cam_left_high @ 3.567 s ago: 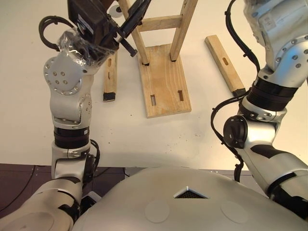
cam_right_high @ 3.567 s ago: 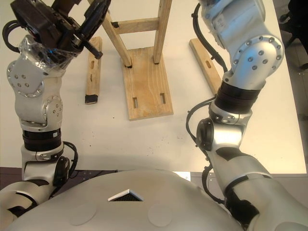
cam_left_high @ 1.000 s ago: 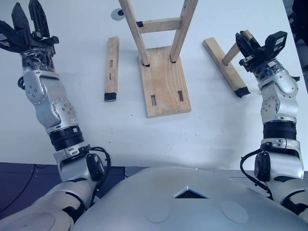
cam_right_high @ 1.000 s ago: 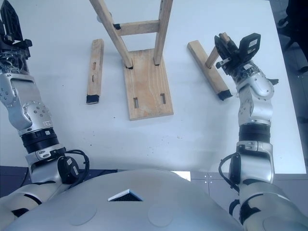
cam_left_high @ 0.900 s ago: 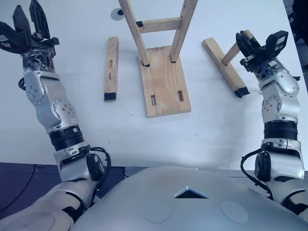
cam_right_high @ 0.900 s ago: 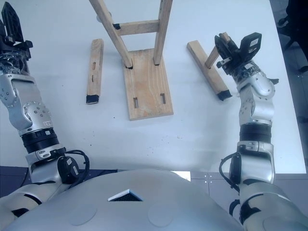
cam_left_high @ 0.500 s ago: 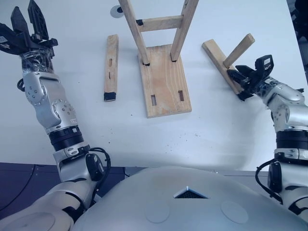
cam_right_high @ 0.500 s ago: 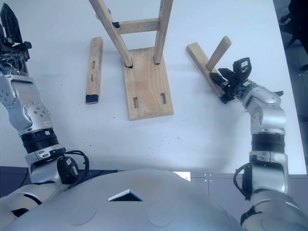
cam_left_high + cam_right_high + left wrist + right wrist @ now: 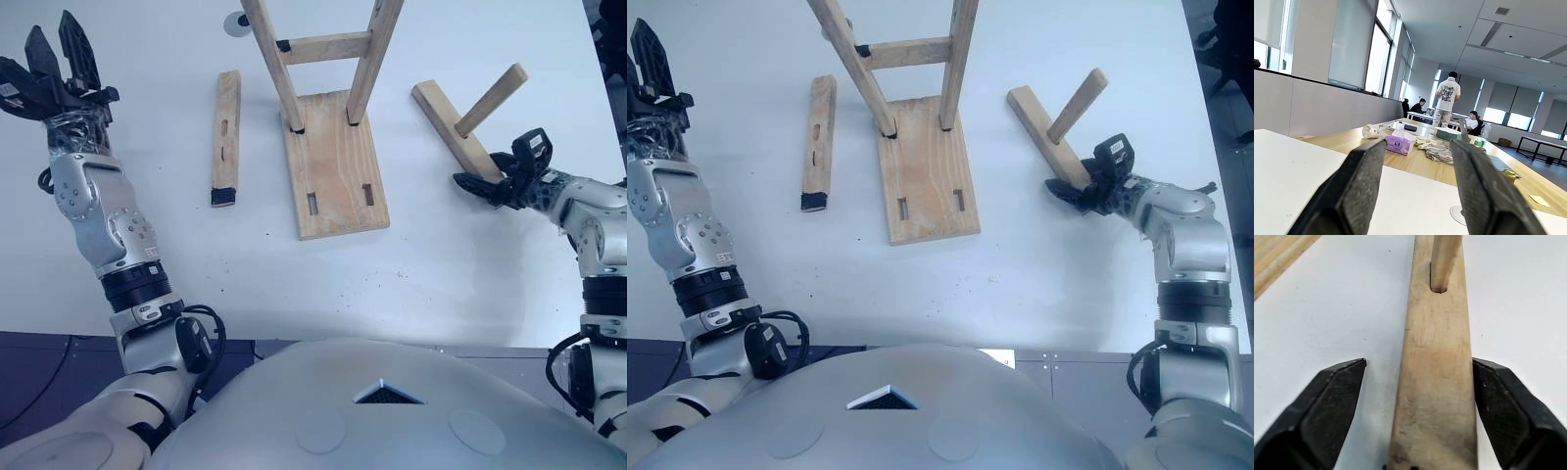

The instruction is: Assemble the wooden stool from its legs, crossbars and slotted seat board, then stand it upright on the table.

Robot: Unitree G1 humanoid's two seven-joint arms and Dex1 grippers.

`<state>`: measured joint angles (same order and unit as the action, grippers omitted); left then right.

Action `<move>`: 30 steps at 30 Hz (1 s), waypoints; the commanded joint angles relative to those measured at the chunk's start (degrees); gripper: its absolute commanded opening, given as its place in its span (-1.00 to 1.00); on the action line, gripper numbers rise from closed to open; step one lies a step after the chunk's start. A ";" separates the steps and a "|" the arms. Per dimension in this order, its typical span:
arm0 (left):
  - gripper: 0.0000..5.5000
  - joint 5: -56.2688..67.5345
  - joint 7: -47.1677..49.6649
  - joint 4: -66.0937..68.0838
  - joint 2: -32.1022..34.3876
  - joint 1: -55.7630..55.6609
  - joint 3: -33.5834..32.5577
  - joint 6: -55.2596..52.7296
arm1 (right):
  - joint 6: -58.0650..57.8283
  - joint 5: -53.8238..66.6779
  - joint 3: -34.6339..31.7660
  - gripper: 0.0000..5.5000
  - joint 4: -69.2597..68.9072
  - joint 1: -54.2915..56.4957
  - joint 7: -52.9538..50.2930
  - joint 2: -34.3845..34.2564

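Head cams: seat board (image 9: 335, 162) flat on the surface (image 9: 392, 264), leg pair (image 9: 275, 69) slotted in, loose leg (image 9: 226, 137) to its left. Right end effector (image 9: 498, 176) at the foot of the right-hand leg (image 9: 441, 113), its crossbar (image 9: 487, 100) sticking up. Left wrist: left end effector (image 9: 1417, 147) part open, empty. Right wrist: fingers (image 9: 1327, 411) astride that leg, not gripping; next prob. close & lift. Leg's foot cut off.

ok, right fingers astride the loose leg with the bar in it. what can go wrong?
Right gripper sets its fingers astride the pale wooden leg near its black-tipped end: lifted there, it may swing. The short wooden crossbar slanting from its slot could drop out. Left gripper is too far to steady it.
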<state>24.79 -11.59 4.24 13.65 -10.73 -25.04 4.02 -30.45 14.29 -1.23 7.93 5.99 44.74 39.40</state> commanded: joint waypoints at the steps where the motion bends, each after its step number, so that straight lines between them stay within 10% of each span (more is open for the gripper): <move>1: -0.14 -0.55 0.28 -0.23 0.42 0.42 0.09 -0.09 | 2.09 -3.62 2.15 0.07 0.86 -0.07 0.42 2.05; 7: -0.14 5.70 -4.22 -8.43 1.21 0.90 3.61 -8.35 | 0.73 -2.21 0.45 -0.25 2.35 1.38 0.84 1.66; 20: 0.16 38.26 -10.71 -32.40 2.93 1.76 15.95 -40.21 | -23.20 34.15 -21.00 -0.26 -9.81 19.02 2.65 -5.07; 30: 0.40 56.40 -4.28 -25.35 -4.02 -8.61 20.58 -48.14 | -34.32 49.57 -14.46 -0.26 -19.38 20.54 6.45 -5.64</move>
<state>80.07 -17.13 -21.60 10.32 -17.41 -5.22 -43.42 -64.26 63.13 -17.48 -9.77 26.31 50.89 34.29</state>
